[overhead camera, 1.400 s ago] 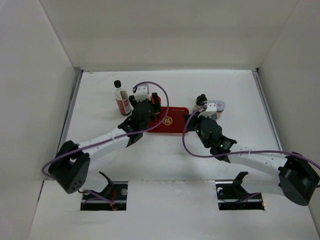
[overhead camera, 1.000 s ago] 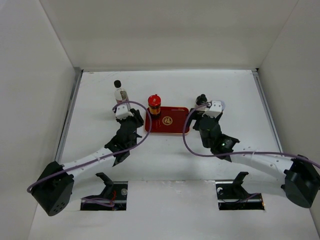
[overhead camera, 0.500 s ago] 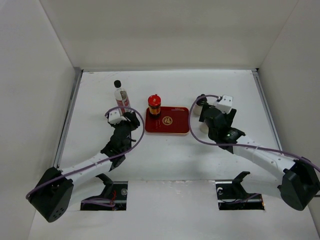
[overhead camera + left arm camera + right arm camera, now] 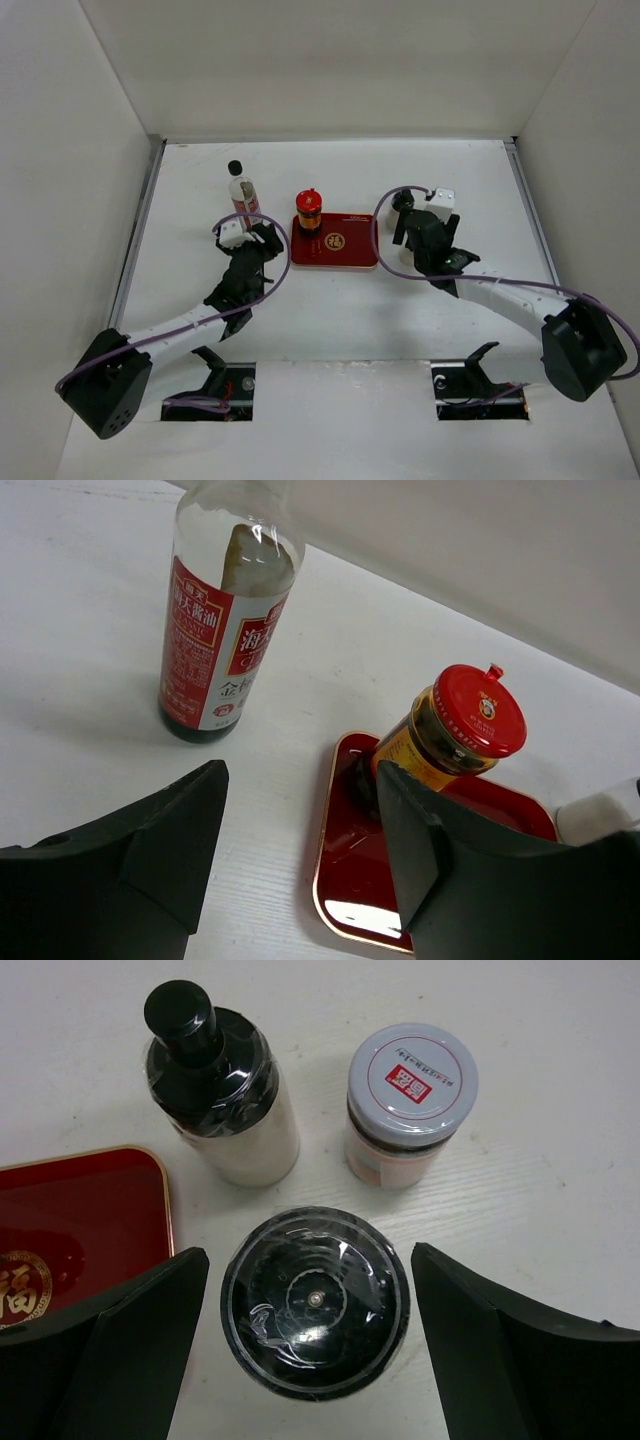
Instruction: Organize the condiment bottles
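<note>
The red-capped jar (image 4: pixel 309 210) (image 4: pixel 455 730) stands on the back left corner of the red tray (image 4: pixel 345 255) (image 4: pixel 345 880). Left of the tray stands the tall slim bottle (image 4: pixel 241 195) (image 4: pixel 225 630) with its red-white label. My left gripper (image 4: pixel 264 236) (image 4: pixel 300 850) is open and empty, well above the table between that bottle and the tray. My right gripper (image 4: pixel 411 223) (image 4: pixel 312 1345) is open around a jar with a dark glossy wrapped lid (image 4: pixel 315 1300), with a gap on each side. Behind it stand the black-capped beige bottle (image 4: pixel 403 200) (image 4: pixel 225 1100) and the pale-lidded jar (image 4: pixel 410 1100).
The tray's right corner (image 4: pixel 90 1210) lies just left of my right fingers. White walls enclose the table on the left, back and right. Purple cables loop over both arms.
My left gripper let go of the red-capped jar on the tray, drew back to the left and narrowed slightly. My right gripper moved over the jar cluster and opened wide.
</note>
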